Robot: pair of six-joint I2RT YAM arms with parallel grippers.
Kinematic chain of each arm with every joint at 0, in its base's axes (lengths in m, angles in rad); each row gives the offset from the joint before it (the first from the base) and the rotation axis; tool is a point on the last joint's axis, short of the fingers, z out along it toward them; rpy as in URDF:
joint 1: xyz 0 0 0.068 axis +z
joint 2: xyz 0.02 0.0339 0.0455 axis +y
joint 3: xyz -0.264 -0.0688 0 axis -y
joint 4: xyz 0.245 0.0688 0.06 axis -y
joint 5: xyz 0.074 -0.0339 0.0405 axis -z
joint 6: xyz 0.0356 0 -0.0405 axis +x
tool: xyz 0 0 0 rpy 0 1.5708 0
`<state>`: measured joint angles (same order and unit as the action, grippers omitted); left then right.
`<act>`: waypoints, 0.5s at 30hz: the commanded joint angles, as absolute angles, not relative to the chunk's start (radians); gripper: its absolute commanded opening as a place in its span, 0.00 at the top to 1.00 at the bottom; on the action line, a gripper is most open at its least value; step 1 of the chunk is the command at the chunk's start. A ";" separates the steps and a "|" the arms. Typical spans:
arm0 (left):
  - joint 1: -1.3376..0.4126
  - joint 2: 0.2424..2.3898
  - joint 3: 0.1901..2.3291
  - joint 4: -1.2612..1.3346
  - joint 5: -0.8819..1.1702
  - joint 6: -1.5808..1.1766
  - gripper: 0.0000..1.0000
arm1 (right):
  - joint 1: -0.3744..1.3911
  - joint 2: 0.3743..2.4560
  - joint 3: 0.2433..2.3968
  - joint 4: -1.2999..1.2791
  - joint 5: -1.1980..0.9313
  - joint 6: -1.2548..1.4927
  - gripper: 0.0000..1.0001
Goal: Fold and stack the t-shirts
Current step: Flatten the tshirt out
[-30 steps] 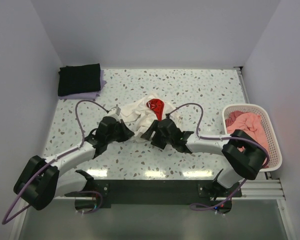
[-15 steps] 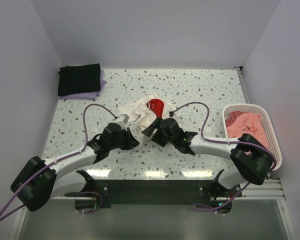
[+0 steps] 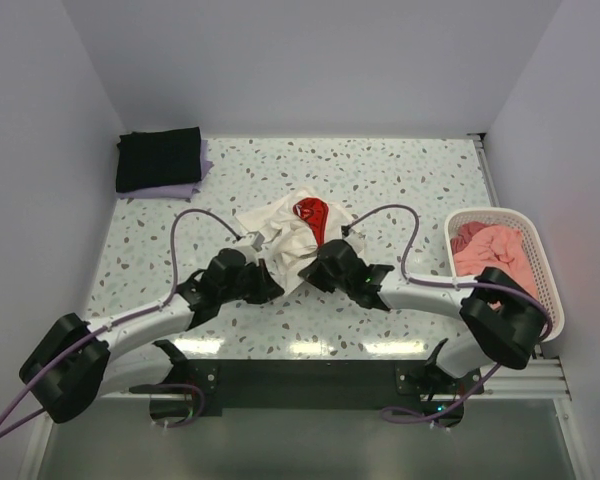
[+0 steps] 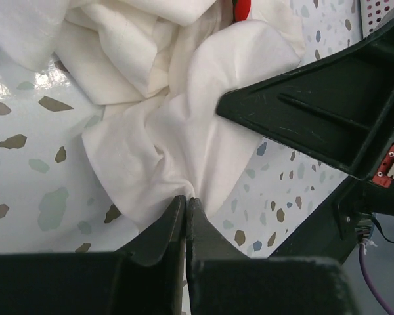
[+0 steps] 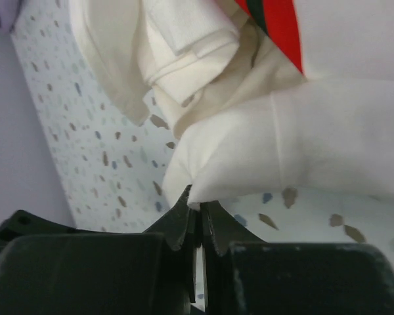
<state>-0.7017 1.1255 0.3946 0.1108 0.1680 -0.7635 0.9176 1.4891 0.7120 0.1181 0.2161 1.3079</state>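
Note:
The cream-white t-shirt [image 3: 280, 228] lies crumpled mid-table, its red print [image 3: 313, 212] showing on top. My left gripper [image 3: 273, 274] sits at the shirt's near edge, shut on a pinch of the white cloth [image 4: 177, 131] at its tips [image 4: 186, 199]. Just to its right, my right gripper [image 3: 307, 268] is shut on a folded corner of the same shirt [image 5: 295, 138], fabric caught between its tips [image 5: 197, 207]. A folded black t-shirt [image 3: 158, 157] rests on a lavender one [image 3: 197, 186] at the back left. A salmon-pink tee [image 3: 495, 250] is in the basket.
The white slatted basket [image 3: 542, 300] stands at the table's right edge. Purple cables loop up from both arms over the speckled tabletop [image 3: 400, 180]. The right arm's black body [image 4: 328, 111] crowds the left wrist view. Walls close in left, back and right.
My right gripper has closed on the shirt's corner; it stood open before. My left gripper has drawn a little toward the near edge.

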 commanded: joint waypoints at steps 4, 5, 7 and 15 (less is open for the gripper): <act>-0.704 1.077 0.484 0.054 0.060 -0.742 0.74 | 0.910 1.293 0.790 -0.190 0.489 1.162 1.00; -0.704 1.080 0.503 0.039 0.032 -0.744 0.70 | 0.907 1.264 0.799 -0.224 0.517 1.132 1.00; -0.700 1.110 0.555 0.002 -0.055 -0.752 0.55 | 0.893 1.184 0.833 -0.315 0.567 1.059 1.00; -0.666 1.327 0.620 0.112 -0.098 -0.729 0.38 | 0.850 1.052 0.916 -0.475 0.584 0.848 1.00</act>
